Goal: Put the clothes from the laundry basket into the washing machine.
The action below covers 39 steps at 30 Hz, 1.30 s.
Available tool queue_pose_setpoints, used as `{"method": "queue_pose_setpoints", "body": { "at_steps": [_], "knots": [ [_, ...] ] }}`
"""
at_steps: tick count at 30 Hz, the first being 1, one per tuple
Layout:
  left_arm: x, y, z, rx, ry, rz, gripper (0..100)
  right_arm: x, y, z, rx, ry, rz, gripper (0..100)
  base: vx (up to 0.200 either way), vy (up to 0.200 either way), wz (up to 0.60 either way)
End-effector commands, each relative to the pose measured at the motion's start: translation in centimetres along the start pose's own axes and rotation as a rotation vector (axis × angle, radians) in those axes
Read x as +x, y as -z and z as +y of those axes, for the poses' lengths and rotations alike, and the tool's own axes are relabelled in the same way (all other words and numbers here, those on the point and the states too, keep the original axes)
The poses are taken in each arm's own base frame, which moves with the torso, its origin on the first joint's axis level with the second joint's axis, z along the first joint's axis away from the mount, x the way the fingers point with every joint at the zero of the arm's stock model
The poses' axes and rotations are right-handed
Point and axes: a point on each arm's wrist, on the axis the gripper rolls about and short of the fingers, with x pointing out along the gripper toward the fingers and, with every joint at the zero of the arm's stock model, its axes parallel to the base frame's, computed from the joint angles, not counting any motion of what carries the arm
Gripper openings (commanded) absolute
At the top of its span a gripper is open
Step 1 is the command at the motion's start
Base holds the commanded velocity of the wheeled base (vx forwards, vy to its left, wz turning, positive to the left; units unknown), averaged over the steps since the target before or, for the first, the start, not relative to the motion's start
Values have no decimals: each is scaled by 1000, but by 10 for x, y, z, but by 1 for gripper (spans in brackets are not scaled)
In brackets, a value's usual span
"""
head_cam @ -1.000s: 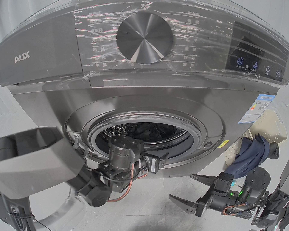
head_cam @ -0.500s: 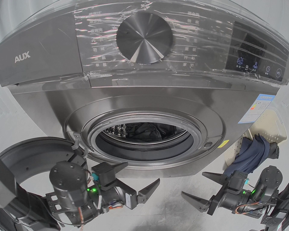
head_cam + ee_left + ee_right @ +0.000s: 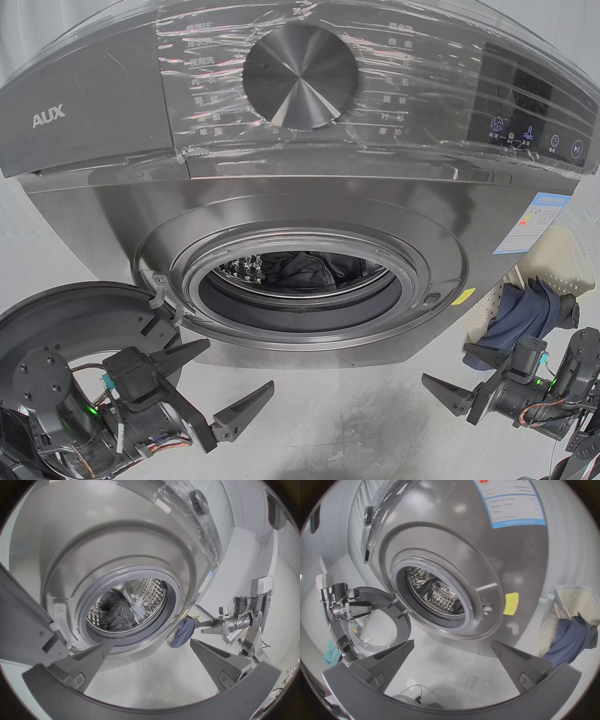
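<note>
Inside the washing machine [image 3: 300,206] drum, a dark garment [image 3: 300,272]; just right of the machine, a navy garment [image 3: 522,315] draped over the laundry basket [image 3: 562,256] rim. Below its open port, left gripper [image 3: 239,364] spread wide, empty. Below its right corner, right gripper [image 3: 445,362] likewise spread, empty.

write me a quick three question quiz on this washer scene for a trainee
1. True or false: the door of the washing machine hangs open.
2. Where is the dark blue garment? A) inside the drum B) draped over the rim of the laundry basket C) flat on the floor
3. Fill in: the left end effector and the right end effector both have their jaws ____.
Key: 1 true; 2 B; 3 open.
</note>
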Motion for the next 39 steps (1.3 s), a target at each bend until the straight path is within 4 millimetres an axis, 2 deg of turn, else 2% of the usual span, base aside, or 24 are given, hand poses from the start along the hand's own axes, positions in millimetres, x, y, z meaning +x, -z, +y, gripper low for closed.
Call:
{"method": "queue_pose_setpoints", "body": {
  "at_steps": [1, 4, 11, 15, 23, 27, 28, 30, 34, 39],
  "knots": [
    [-21, -4, 7, 6, -19, -43, 100, -15, -6, -9, 14, 59, -43, 100, -200, 0, 0],
    [-37, -2, 16, 7, -59, -57, 100, -24, -8, -13, 14, 90, -48, 100, -133, 0, 0],
    [-59, -7, 27, 1, -126, -98, 100, -36, -10, -26, 34, 185, -56, 100, -57, 0, 0],
    [-75, -6, 28, 14, -142, -86, 100, -48, -10, -30, 46, 277, -64, 100, -200, 0, 0],
    [-107, 0, 34, 14, -206, -78, 100, -74, -6, -36, 62, 353, -64, 100, -50, 0, 0],
    [-120, 5, 36, 8, -250, -71, 100, -97, 6, -35, 52, 367, -25, 100, -200, 0, 0],
    [-120, 5, 36, 8, -250, -71, 100, -97, 6, -35, 52, 367, -25, 100, 0, 0, 0],
    [-132, 10, 37, 3, -281, -73, 100, -111, 13, -35, 64, 401, -20, 100, 0, 0, 0],
    [-152, 20, 37, -23, -316, -97, 100, -135, 23, -36, 78, 499, -83, 100, 0, 0, 0],
    [-172, 38, 35, -25, -364, -98, 100, -154, 39, -32, 88, 553, -134, 100, 0, 0, 0]
  ]
}}
